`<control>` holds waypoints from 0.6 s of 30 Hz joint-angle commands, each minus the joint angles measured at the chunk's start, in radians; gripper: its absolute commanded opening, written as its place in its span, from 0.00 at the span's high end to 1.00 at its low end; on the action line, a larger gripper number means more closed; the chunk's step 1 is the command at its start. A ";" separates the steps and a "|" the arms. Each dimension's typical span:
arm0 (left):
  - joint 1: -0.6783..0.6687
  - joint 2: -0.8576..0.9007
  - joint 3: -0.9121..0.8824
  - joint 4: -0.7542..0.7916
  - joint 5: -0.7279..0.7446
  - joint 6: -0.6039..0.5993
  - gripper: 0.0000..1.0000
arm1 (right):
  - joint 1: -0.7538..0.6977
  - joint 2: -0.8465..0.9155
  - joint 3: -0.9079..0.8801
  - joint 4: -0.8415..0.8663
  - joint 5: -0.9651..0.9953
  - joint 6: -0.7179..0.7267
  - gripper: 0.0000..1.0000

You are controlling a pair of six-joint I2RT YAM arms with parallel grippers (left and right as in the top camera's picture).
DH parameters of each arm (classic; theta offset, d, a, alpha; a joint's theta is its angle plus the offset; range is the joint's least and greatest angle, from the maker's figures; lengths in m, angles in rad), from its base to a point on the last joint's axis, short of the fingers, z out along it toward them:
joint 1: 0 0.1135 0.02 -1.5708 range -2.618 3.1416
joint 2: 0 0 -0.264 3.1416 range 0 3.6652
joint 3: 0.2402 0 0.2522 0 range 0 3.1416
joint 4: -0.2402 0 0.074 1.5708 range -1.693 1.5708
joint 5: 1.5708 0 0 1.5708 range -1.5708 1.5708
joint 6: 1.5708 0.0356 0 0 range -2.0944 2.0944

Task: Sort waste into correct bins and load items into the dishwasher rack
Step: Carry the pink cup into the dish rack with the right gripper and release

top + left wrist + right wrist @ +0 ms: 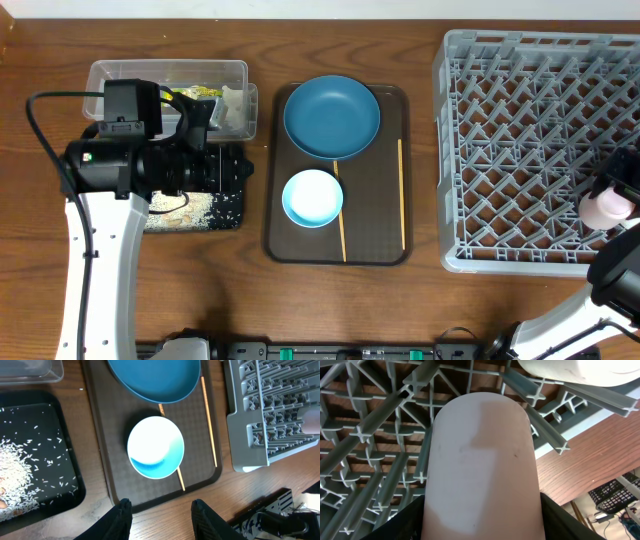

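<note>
A pink cup (482, 460) is gripped by the right gripper (482, 527) at the right edge of the grey dishwasher rack (520, 140). It is best lowered squarely into one free lattice cell before release. The left gripper (162, 515) is seen parted and unladen over the wooden desk (400, 310), near the brown tray's (390, 250) front-left corner.

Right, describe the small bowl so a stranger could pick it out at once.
Find the brown serving tray in the table's middle, left of the grey dishwasher rack. Two round dishes sit on it; the light-blue bowl is the one nearer the robot. It is smaller and paler than the dark-blue dish beside it.
</note>
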 commanded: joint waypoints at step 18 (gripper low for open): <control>0.005 0.002 0.000 -0.004 -0.012 0.006 0.58 | -0.008 0.055 0.012 -0.004 -0.029 0.019 0.15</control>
